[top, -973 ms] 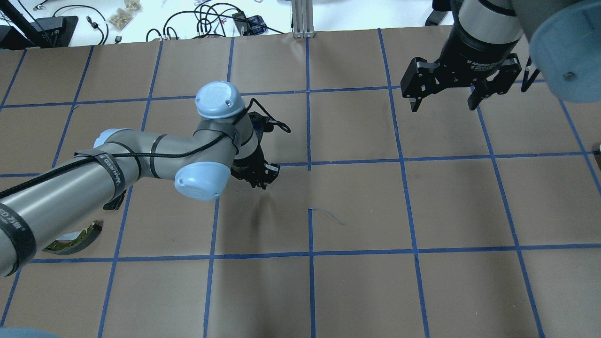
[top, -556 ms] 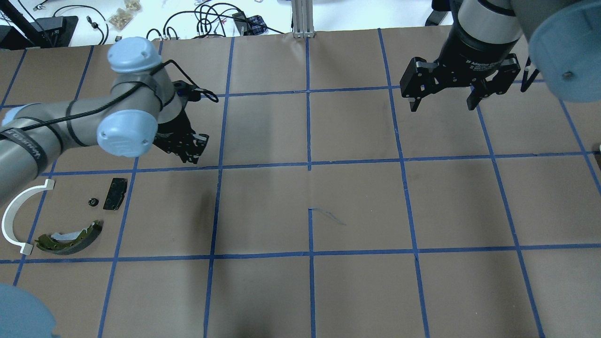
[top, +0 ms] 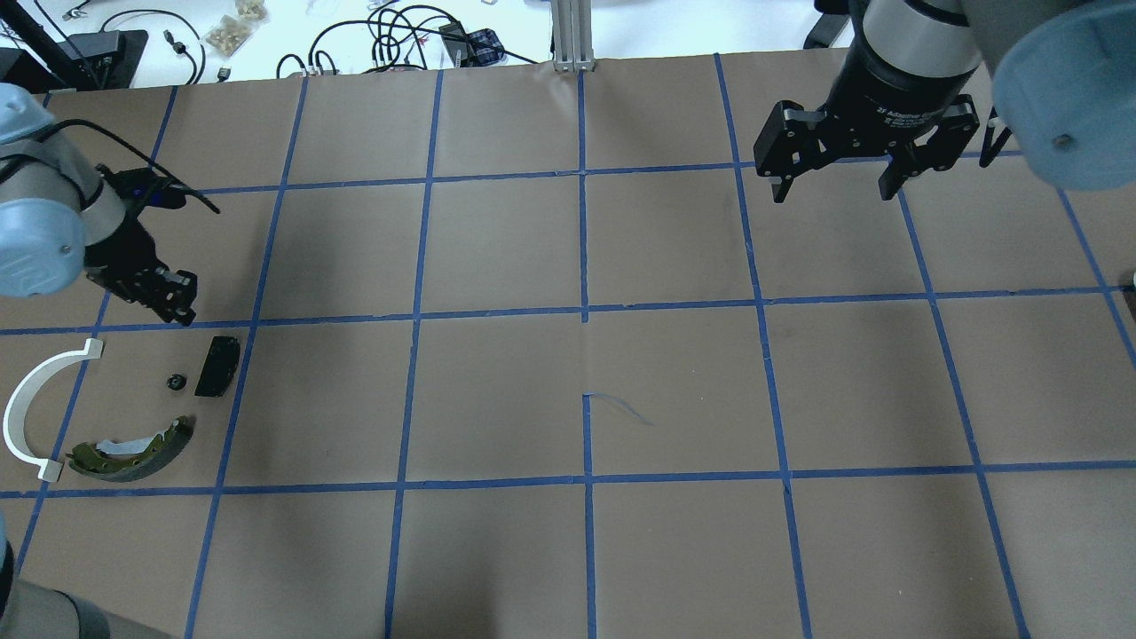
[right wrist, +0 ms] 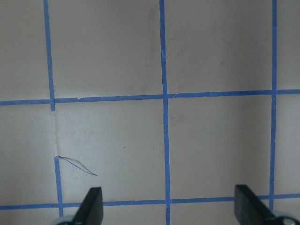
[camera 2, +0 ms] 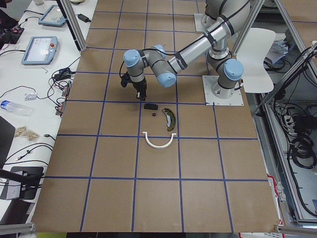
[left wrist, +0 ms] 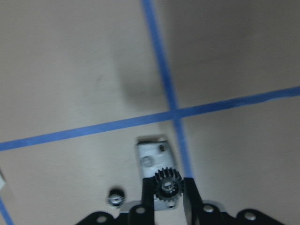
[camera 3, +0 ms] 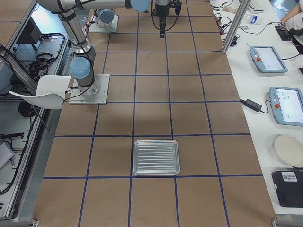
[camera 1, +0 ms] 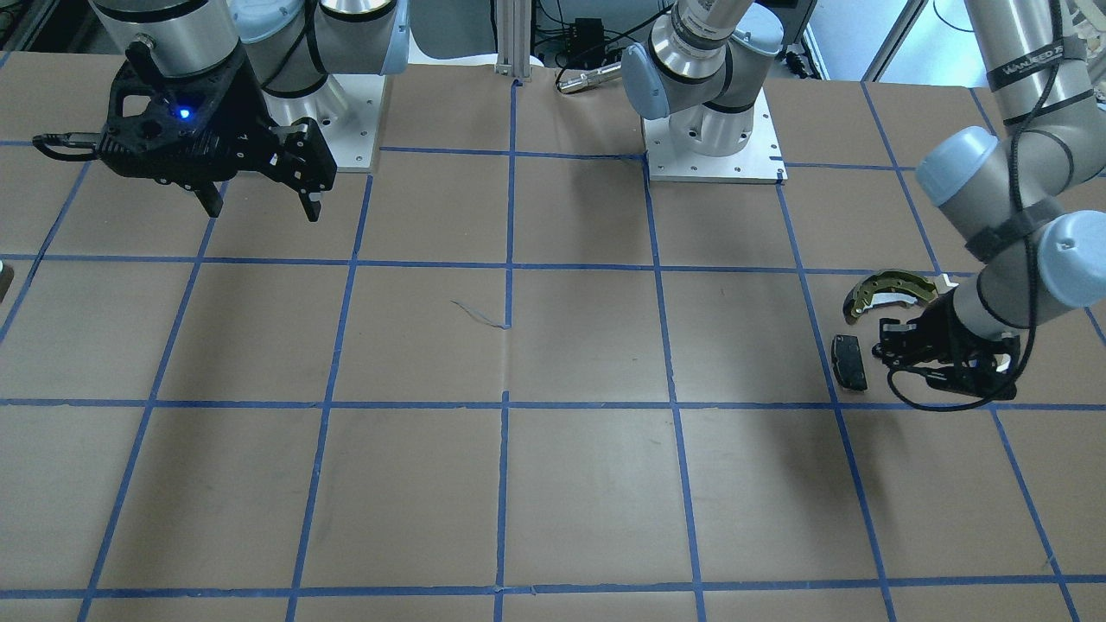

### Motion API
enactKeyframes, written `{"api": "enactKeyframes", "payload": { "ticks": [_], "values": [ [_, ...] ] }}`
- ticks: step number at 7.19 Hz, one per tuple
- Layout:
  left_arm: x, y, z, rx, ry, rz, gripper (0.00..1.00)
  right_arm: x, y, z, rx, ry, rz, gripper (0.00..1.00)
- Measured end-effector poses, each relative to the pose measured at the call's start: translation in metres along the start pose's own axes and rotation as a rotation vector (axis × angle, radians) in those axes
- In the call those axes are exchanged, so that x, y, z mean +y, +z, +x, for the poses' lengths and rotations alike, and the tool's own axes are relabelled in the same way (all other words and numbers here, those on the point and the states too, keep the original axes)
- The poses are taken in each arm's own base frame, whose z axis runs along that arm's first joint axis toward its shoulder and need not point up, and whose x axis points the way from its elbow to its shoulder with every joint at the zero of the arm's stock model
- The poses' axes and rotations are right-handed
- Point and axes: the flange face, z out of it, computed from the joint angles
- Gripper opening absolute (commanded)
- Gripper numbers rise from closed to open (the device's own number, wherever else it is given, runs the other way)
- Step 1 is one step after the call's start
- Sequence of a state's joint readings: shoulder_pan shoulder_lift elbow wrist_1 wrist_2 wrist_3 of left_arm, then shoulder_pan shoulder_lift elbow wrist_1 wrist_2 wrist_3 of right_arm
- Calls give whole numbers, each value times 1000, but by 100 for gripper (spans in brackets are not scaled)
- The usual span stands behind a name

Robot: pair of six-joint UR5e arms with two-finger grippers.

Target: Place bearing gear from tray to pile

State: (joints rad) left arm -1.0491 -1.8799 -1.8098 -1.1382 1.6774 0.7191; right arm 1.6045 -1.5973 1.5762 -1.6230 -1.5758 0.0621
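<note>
Near the small black rectangular pad (top: 217, 366) of the pile (top: 133, 448), our left gripper (left wrist: 168, 187) clamps the small black toothed bearing gear (left wrist: 167, 183), which we fear may roll off if dropped from height; our right gripper (top: 834, 188) hangs with fingers apart.

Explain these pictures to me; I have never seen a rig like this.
Two robot arms are bolted to a paper-covered table with blue tape lines. Four cameras watch: one behind the robot, one facing it, one at each table end; another rides each wrist. The left gripper is shut on a black bearing gear, beside the pile: a white plastic arc, a brake shoe, a black pad and another small gear. The right gripper hangs open, empty. A metal tray lies toward the robot's right end.
</note>
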Motion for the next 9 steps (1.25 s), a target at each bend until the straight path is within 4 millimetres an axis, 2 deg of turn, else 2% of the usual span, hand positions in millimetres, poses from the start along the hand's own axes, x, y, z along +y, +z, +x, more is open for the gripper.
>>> {"api": "enactKeyframes", "payload": {
  "ticks": [1,2,3,6,8,9],
  "values": [
    [20,13,-32,23,-3,-10,0,-2,0,0,-1,0,11,100],
    [33,22,-50,38,-2,-17,0,-2,0,0,-1,0,14,100],
    [37,31,-59,47,9,-22,0,-3,0,0,-1,0,15,100],
    [37,57,-63,82,16,-43,0,-3,0,-1,-3,3,15,100],
    [38,65,-61,92,16,-52,0,-2,0,-1,-3,2,15,100],
    [37,66,-61,95,15,-54,17,-2,0,-1,-3,1,15,100]
  ]
}}
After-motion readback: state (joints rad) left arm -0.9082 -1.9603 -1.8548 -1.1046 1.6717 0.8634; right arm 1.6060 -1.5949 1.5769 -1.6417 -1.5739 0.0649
